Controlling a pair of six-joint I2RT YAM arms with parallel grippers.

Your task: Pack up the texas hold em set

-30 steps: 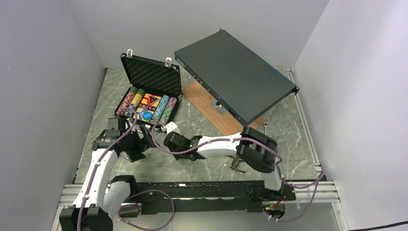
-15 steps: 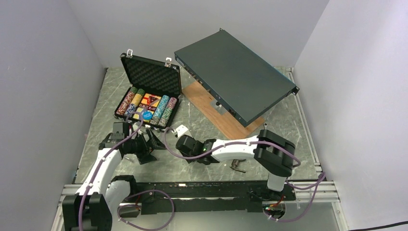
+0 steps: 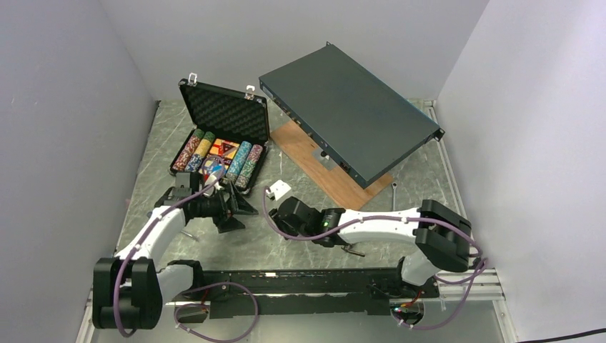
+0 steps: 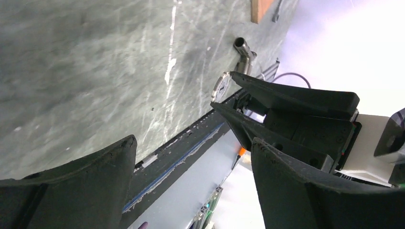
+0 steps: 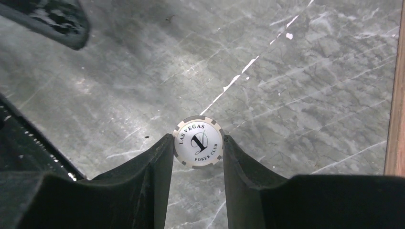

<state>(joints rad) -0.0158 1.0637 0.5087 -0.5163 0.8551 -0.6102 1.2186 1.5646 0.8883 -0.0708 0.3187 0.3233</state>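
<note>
The right gripper [image 5: 198, 144] pinched a white chip [image 5: 198, 136] near the briefcase [image 3: 227, 113]; the left gripper [image 4: 191, 143] gaped empty. It was best slotted in edgewise.

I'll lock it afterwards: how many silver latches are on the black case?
2. Both sit on the top edge of the briefcase lid: the left latch near its left corner, the right latch near its right corner. Others may be hidden.
</note>
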